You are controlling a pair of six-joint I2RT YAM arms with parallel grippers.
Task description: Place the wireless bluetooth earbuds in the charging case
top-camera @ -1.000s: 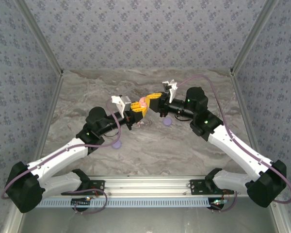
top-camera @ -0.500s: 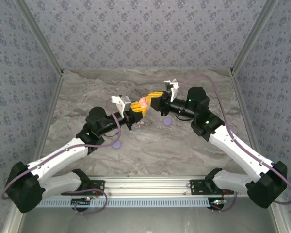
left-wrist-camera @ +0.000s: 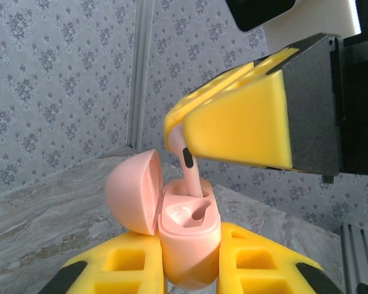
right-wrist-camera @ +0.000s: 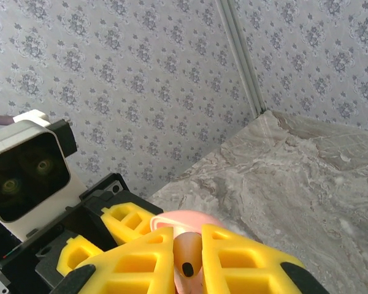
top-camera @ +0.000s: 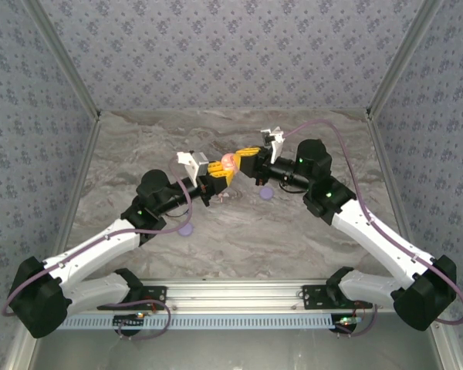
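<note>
Where the two pincers meet, a little above the middle of the top view, a pale pink earbud (left-wrist-camera: 194, 177) with a black spot near its head hangs stem-down. Its lower end dips behind the rim of the pink charging case (left-wrist-camera: 187, 233), at the far well. In the left wrist view this sits at centre frame, and the case's rounded lid (left-wrist-camera: 134, 190) is swung open to the left. The right pincer (left-wrist-camera: 184, 131) comes down from the upper right of that frame, its yellow fingers (left-wrist-camera: 239, 125) clenched on the earbud's head. In the right wrist view the same earbud (right-wrist-camera: 187, 257) is pinched between the yellow fingertips at the bottom centre, with the case's pink top (right-wrist-camera: 184, 218) just beyond them. The left pincer (left-wrist-camera: 190, 272) clamps the body of the case from both sides at the bottom of its own view and holds it upright. In the top view the case (top-camera: 228, 161) is held above the marbled surface (top-camera: 239, 247). Two lavender discs rest on that surface, one (top-camera: 266, 193) right of centre beneath the right arm and one (top-camera: 186, 229) lower left beside the left arm.
</note>
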